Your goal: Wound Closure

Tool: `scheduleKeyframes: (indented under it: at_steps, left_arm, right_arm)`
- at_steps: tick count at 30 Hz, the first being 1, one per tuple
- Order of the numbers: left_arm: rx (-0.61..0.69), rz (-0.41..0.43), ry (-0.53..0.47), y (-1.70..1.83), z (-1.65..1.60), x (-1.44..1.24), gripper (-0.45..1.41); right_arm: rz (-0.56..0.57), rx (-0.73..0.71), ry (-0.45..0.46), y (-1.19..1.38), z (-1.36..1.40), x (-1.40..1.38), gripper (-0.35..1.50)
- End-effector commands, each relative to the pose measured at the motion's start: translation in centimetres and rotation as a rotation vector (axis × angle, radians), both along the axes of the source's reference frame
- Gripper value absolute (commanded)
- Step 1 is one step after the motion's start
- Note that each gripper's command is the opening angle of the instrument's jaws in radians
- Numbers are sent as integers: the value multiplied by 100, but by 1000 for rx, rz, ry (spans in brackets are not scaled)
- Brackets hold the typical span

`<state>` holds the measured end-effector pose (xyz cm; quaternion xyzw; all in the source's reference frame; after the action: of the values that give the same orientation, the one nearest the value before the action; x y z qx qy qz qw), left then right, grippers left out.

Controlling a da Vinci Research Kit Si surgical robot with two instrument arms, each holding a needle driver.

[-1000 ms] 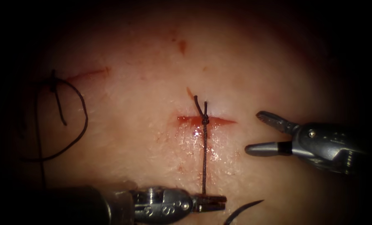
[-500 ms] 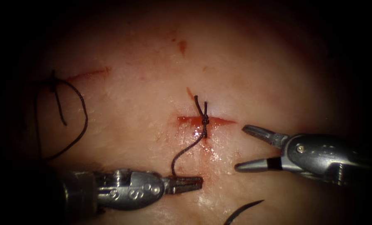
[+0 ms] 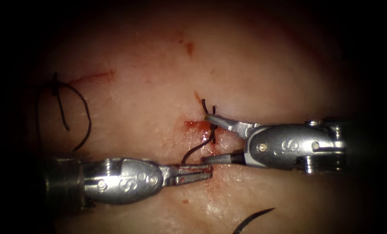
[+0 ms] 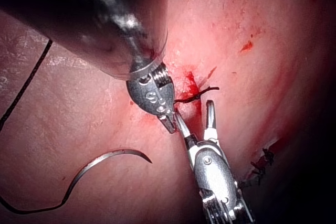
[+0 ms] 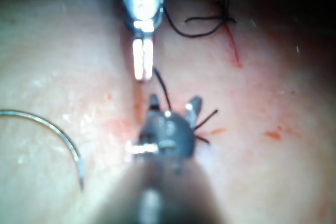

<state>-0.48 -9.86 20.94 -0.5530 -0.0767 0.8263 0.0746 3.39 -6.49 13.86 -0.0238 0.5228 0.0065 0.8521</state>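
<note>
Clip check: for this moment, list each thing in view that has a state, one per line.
Left end effector: shut on the thread.
Right end effector: open, straddling the thread below the knot, holding nothing.
Thread: slack, curving from knot to left tool.
Knot: tied over the cut.
Cut: partly open, red fluid inside.
Needle: free, lying on the tissue, not in it.

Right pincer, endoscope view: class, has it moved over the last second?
Yes. The right pincer has moved left, from well right of the cut to open jaws straddling the knot on it.
</note>
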Motion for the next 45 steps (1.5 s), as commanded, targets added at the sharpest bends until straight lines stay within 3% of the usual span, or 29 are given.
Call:
scheduleKeyframes:
  at_steps: [1, 10, 27, 30, 33, 34, 41, 45]
  left_arm:
    - [5, 3, -7, -5, 6, -5, -45]
    - [24, 1, -24, -2, 7, -5, -45]
    - [38, 2, -32, -7, 1, -17, -45]
    - [38, 2, -32, -7, 1, -17, -45]
    - [38, 2, -32, -7, 1, -17, -45]
    - [38, 2, -32, -8, 1, -17, -45]
    - [38, 6, -35, -9, 0, -12, -45]
    - [37, 9, -37, -9, -4, 8, -45]
  right_arm:
    - [-6, -13, 1, -3, 8, 14, 130]
    - [-126, -60, 0, -20, 36, 41, 130]
    - [-133, -85, -36, -21, 60, 63, 128]
    - [-158, -93, -25, -22, 59, 64, 109]
    - [-177, -105, -36, -23, 62, 64, 49]
    - [-181, -106, -35, -24, 65, 64, -35]
    - [-150, -67, -46, -19, 63, 55, -35]
    - [-159, -58, -65, -17, 57, 48, -35]
